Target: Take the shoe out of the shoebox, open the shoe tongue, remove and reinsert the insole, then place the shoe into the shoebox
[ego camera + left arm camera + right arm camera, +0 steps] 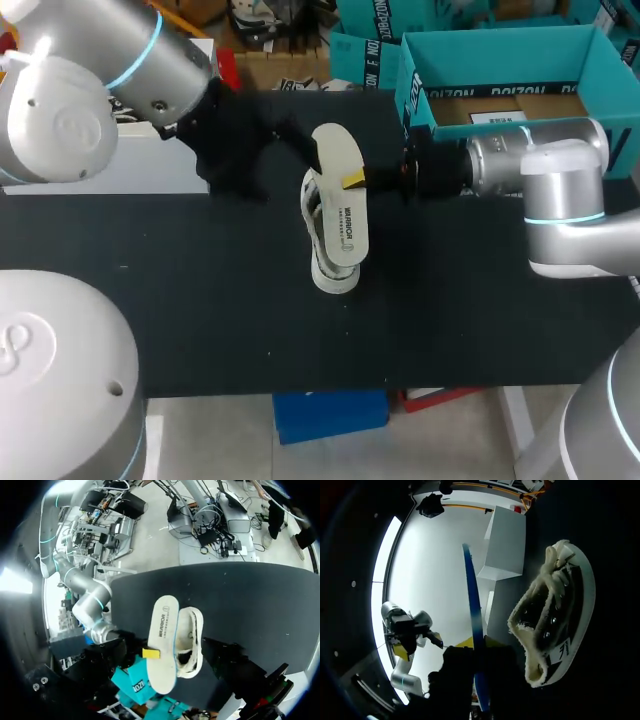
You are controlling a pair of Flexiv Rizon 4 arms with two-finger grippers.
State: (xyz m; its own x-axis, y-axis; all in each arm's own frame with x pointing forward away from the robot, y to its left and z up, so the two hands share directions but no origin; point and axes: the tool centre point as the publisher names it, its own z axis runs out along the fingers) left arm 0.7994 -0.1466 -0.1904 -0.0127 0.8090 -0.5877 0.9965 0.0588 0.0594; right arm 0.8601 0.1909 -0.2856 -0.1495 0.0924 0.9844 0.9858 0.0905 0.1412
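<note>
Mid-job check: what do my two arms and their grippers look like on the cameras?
The left arm and right arm have smooth, rounded silver-grey housings, each with a glowing cyan ring at a joint. Both end in matt black wrist sections. The left gripper appears as a blocky black body. The right gripper is black too, with bright yellow tips.
</note>
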